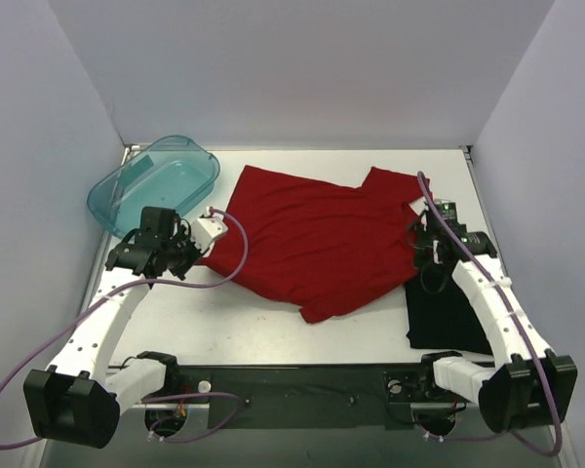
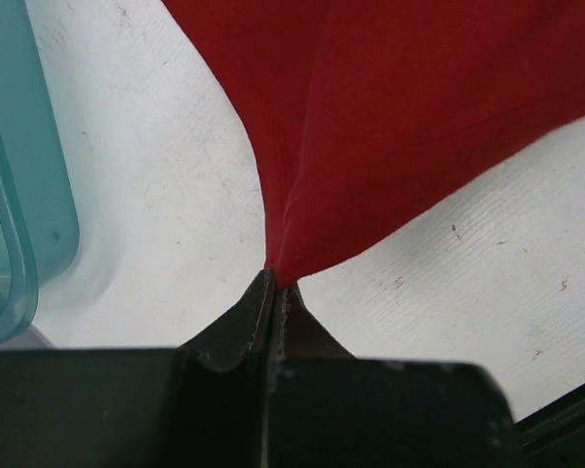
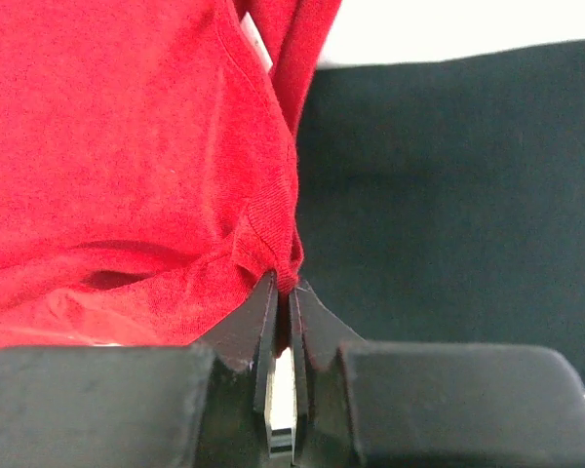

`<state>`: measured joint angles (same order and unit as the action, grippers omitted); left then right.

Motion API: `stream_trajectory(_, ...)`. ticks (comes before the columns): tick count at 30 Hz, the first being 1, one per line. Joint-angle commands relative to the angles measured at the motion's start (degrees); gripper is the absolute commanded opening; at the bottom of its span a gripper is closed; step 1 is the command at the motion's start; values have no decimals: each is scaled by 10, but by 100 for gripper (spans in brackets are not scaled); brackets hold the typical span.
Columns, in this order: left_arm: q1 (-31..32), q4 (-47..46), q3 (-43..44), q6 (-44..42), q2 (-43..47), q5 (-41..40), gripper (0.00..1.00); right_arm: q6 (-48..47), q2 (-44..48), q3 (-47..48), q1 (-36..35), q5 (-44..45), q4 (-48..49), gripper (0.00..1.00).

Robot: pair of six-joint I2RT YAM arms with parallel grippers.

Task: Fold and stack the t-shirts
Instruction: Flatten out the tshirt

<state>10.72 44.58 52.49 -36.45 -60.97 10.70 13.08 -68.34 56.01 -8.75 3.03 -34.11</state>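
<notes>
The red t-shirt (image 1: 317, 239) lies spread and rumpled across the middle of the table. My left gripper (image 1: 217, 227) is shut on its left edge; in the left wrist view the cloth (image 2: 409, 107) runs up from the closed fingertips (image 2: 278, 283). My right gripper (image 1: 419, 226) is shut on the shirt's right edge; in the right wrist view red cloth (image 3: 127, 156) bunches between the tips (image 3: 286, 291). The black t-shirt (image 1: 447, 314) lies folded at the right front, under my right arm, and shows behind the red cloth in the right wrist view (image 3: 448, 195).
A translucent teal tub (image 1: 154, 180) rests tilted at the back left, close to my left gripper; its wall shows in the left wrist view (image 2: 19, 175). White walls enclose the table (image 1: 224, 322) on three sides.
</notes>
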Motion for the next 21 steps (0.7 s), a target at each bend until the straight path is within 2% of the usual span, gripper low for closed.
stream_trajectory(1, -7, -27, 21, 7, -5, 3, 0, 19, 34, -76, 42, -25, -33, 0)
stream_trajectory(3, -7, -18, 24, 11, -6, 20, 0, 26, 30, -89, 85, -55, -29, 0)
stream_trajectory(7, 4, 0, 22, 14, 3, 41, 0, 94, 8, -70, 169, -52, -54, 49)
stream_trajectory(9, 6, 1, 19, 10, 9, 40, 0, 113, 25, -51, 180, -41, -70, 53)
stream_trajectory(11, 9, 5, 17, 9, 12, 41, 0, 134, 63, -33, 161, -4, -80, 54)
stream_trajectory(13, 9, 5, 16, 10, 15, 44, 0, 155, 97, -20, 104, 27, -82, 56)
stream_trajectory(14, 9, 1, 15, 12, 16, 46, 0, 165, 102, -17, 50, 40, -83, 58)
stream_trajectory(16, 10, -6, 14, 14, 16, 47, 0, 204, 94, -15, -7, 23, -96, 65)
stream_trajectory(19, 11, -16, 12, 21, 17, 50, 0, 264, 37, -33, -67, 15, -92, 66)
stream_trajectory(21, 14, -14, 11, 23, 19, 54, 0, 267, -10, -20, -105, 25, -83, 66)
